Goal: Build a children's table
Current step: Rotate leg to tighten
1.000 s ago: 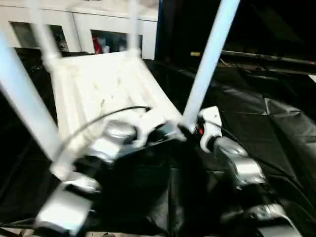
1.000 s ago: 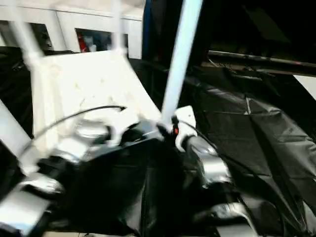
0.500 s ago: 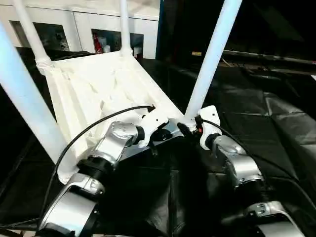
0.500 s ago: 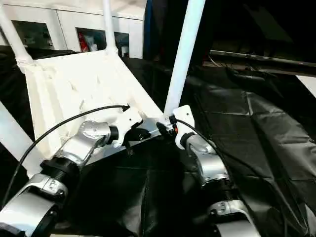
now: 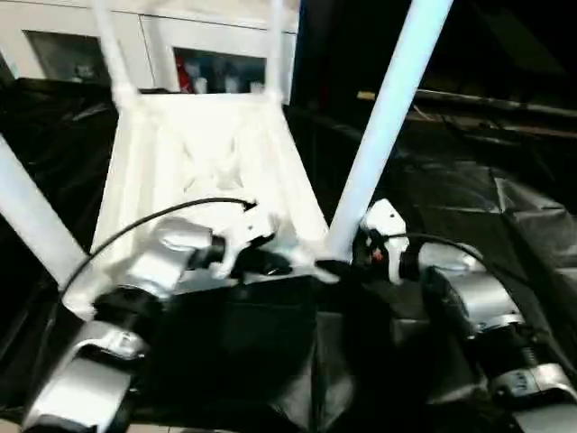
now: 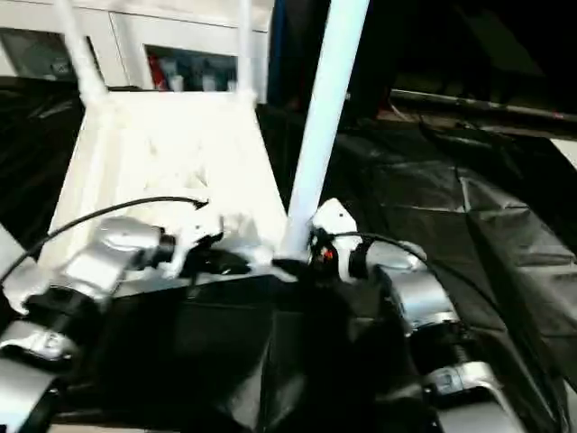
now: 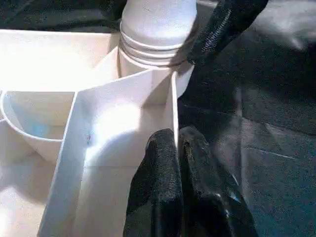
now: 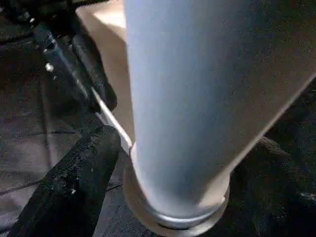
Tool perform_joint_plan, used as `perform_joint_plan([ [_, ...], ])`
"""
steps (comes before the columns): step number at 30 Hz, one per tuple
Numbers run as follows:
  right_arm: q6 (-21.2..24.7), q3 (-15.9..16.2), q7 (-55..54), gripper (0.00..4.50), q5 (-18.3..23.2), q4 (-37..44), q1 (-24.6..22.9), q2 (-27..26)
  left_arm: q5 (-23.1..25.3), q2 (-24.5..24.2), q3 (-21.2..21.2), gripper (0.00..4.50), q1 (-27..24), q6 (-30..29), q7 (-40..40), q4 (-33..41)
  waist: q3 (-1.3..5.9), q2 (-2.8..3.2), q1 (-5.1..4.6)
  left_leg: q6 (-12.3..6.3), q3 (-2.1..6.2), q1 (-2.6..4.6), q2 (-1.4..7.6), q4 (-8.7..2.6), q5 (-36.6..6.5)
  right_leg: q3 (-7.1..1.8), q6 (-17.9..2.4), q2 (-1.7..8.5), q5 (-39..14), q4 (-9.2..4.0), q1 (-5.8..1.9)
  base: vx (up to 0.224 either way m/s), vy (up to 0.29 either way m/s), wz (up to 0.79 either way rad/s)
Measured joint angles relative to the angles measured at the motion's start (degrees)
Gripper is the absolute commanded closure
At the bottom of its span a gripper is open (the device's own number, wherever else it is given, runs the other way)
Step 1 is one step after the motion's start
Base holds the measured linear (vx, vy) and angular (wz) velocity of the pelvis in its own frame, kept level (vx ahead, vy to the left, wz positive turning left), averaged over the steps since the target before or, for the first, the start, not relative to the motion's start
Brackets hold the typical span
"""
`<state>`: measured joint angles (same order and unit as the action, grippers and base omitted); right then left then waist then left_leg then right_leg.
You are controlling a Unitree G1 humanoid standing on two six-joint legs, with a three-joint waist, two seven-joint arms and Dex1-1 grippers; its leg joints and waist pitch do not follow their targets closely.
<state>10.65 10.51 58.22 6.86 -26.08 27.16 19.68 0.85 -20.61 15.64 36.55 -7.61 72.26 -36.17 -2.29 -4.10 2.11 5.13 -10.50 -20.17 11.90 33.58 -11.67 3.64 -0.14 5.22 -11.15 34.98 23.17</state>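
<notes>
Pinching the table top's (image 5: 207,153) near rim, L gripper (image 7: 178,148) sits clenched on it. R gripper (image 8: 163,168) spread wide round corner leg (image 5: 383,126), fingers (image 8: 74,182) either side.

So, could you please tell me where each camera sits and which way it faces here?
Left eye and right eye views: on the head, looking forward and down at the upturned table top and near right leg, over both silver forearms.
Left wrist view: along the left gripper, shut on the table top's edge.
Right wrist view: along the right gripper, its fingers either side of that leg's base.
Both wrist views share the near right leg.
</notes>
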Motion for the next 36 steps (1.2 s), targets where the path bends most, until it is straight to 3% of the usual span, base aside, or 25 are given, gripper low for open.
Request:
perform_joint_plan([
  [17, 3.1, -1.3, -0.1, 1.76, 1.6, 2.8, -2.5, -0.4, -0.5, 0.0, 0.3, 4.50, -0.2, 0.6, 0.9, -0.2, 0.01, 0.00, 0.60, 0.00, -0.02, 0.07, 0.01, -0.02, 0.0, 0.00, 0.0, 0.00, 0.0, 0.02, -0.03, 0.000, 0.000, 0.00],
  [24, 5.3, -5.6, -15.6, 1.85, 0.6, 2.2, -3.9, -6.8, 1.9, 4.6, -0.3, 4.50, 0.8, -0.8, -9.1, -2.4, 0.14, -0.05, 0.09, 0.04, -0.02, 0.22, -0.03, 0.02, 0.0, -0.07, 0.1, 0.02, -0.1, 0.04, -0.38, 0.000, 0.000, 0.00],
  [29, 5.8, -10.1, -35.2, 1.85, -1.9, -1.0, -2.1, -14.9, 4.7, 11.2, -0.9, 4.50, 2.3, -4.1, -21.0, -4.8, 0.50, 0.00, -0.26, 0.06, 0.00, 0.27, -0.07, 0.02, 0.0, -0.11, 0.3, 0.03, -0.2, 0.02, -0.42, 0.000, 0.000, 0.00],
  [36, 4.6, -10.6, -40.5, 1.85, -2.9, -2.8, -0.8, -16.8, 5.6, 12.8, -0.8, 4.50, 2.3, -4.9, -24.1, -4.6, 0.69, 0.18, -0.29, 0.06, 0.03, 0.23, -0.08, -0.04, 0.0, -0.09, 0.3, 0.03, -0.2, -0.01, -0.41, 0.000, 0.000, 0.00],
])
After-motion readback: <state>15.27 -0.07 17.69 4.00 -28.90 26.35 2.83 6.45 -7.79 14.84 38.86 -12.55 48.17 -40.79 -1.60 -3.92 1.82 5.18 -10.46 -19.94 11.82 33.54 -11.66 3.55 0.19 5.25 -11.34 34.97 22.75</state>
